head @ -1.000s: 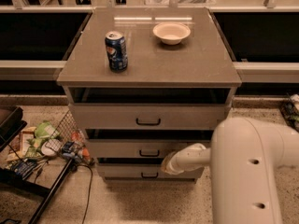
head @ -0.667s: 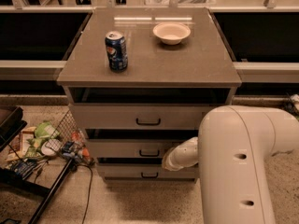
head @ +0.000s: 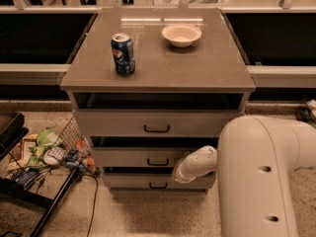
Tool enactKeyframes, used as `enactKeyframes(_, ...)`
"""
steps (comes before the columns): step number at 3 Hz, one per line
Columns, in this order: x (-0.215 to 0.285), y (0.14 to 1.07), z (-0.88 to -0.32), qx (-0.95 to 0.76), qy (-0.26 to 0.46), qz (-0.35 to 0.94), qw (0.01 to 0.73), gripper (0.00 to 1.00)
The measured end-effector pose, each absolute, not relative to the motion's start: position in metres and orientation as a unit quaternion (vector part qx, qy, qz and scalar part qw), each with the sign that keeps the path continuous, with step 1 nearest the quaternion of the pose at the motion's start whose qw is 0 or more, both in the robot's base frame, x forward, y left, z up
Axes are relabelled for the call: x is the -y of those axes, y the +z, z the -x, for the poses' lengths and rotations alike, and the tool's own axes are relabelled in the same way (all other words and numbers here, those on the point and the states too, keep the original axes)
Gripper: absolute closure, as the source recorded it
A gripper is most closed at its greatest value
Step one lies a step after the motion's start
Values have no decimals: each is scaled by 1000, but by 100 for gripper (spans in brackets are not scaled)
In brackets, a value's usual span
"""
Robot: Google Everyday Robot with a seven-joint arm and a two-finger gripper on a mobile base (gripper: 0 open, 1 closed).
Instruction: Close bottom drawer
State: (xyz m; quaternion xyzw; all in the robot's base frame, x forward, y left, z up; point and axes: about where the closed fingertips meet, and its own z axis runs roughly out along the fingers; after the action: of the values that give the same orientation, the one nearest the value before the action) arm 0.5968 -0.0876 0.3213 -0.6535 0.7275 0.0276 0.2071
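Observation:
The bottom drawer point(head: 133, 180) is the lowest and narrowest of three grey-beige fronts on the cabinet, with a small black bar handle point(head: 158, 185). A dark gap shows above its front, so it stands slightly out. My gripper point(head: 177, 175) is at the tip of the white forearm, right in front of the bottom drawer's upper edge, right of the handle and below the middle drawer point(head: 123, 158). The bulky white arm link point(head: 261, 177) fills the lower right and leaves the cabinet's right lower corner in view.
A blue soda can point(head: 123, 54) and a white bowl point(head: 181, 34) stand on the cabinet top point(head: 197, 63). The top drawer point(head: 113, 123) also has a dark gap above it. A tipped wire basket with litter point(head: 59, 149) and a black frame point(head: 29, 201) lie on the floor at left.
The big arm link shifted a little sideways in front of the camera. The forearm tip stayed at the bottom drawer's front; the drawer's position looks the same.

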Motion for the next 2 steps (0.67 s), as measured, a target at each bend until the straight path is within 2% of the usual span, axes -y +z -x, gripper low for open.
enactKeyframes(2, 152, 395, -524, -756, -3, 646, 103, 100)
